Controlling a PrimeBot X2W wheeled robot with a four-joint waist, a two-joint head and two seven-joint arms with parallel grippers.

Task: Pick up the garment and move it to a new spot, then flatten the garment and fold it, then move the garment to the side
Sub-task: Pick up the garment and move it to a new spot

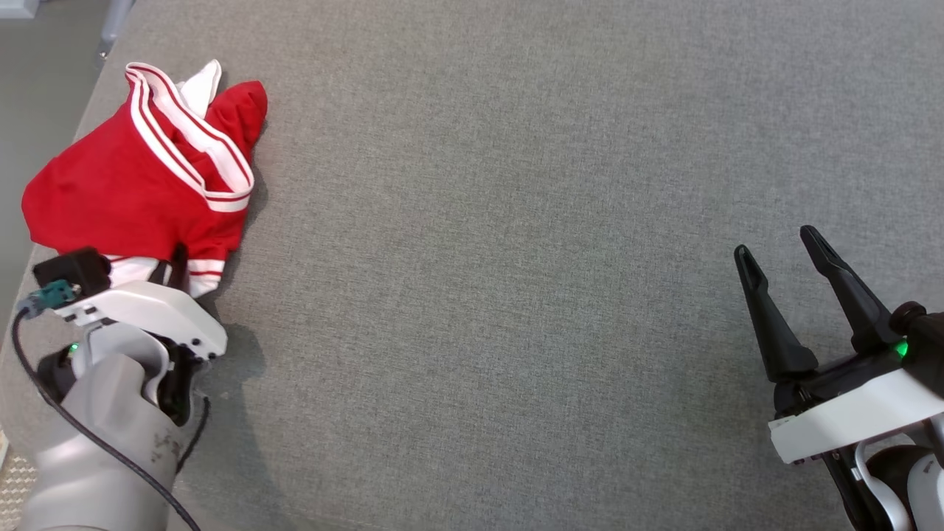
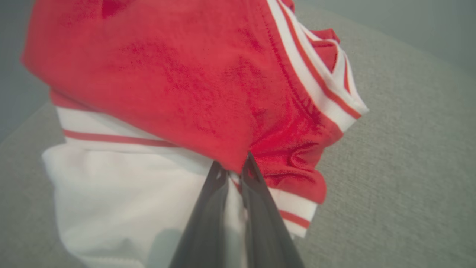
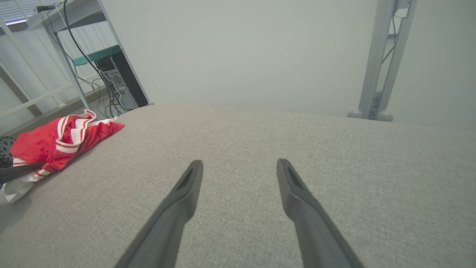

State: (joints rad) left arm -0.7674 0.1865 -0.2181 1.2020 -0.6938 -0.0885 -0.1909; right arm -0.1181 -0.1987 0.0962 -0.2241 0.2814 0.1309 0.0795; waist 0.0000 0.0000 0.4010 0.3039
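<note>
1. We see the red-and-white garment [image 1: 140, 169] bunched at ten o'clock in the head view, close to the left edge of the grey padded surface [image 1: 516, 295].
2. Our left arm [image 1: 110, 413] comes up from eight o'clock, angled toward twelve, and the left gripper [image 2: 233, 167] meets the heap's near hem.
3. In the left wrist view, its fingers are pinched almost together on the garment where the red cloth meets the white, with a strip of white fabric caught between them.
4. Our right gripper [image 1: 774, 243] sits at four o'clock, well apart from the garment. Its fingers point toward eleven o'clock, spread wide and holding nothing.
</note>
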